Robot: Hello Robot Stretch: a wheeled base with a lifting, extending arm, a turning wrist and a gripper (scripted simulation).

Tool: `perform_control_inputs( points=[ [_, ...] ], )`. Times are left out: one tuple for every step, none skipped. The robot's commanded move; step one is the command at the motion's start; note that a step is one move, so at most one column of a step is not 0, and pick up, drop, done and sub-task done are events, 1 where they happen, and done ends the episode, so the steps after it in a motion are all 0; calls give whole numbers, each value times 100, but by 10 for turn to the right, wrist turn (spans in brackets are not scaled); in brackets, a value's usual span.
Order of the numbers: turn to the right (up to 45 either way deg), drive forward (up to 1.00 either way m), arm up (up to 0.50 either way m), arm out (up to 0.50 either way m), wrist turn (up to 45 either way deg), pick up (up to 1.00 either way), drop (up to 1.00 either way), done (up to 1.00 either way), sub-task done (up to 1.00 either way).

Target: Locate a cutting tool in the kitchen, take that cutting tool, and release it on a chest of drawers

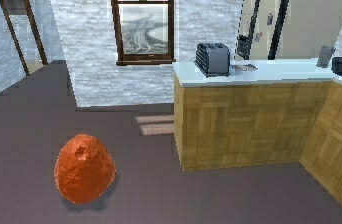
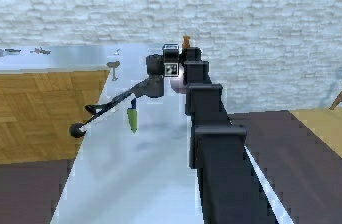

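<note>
The arm (image 2: 215, 135) is stretching out across the pale desk (image 2: 129, 185), and a small green thing (image 2: 133, 121) is showing right at the jaws, against the desk top; whether the jaws are holding it, or how they are set, cannot be told

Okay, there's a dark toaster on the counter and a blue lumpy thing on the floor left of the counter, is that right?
Not quite. The lumpy thing on the floor is orange, not blue, as the forward view shows. The dark toaster does stand on the counter, with the lumpy thing to its left.
</note>
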Motion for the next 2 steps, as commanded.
perform_control_inputs(
  points=[
    [0, 0, 0, 0, 450, 0, 0, 0, 0],
    [0, 0, 0, 0, 60, 0, 0, 0, 0]
  ],
)
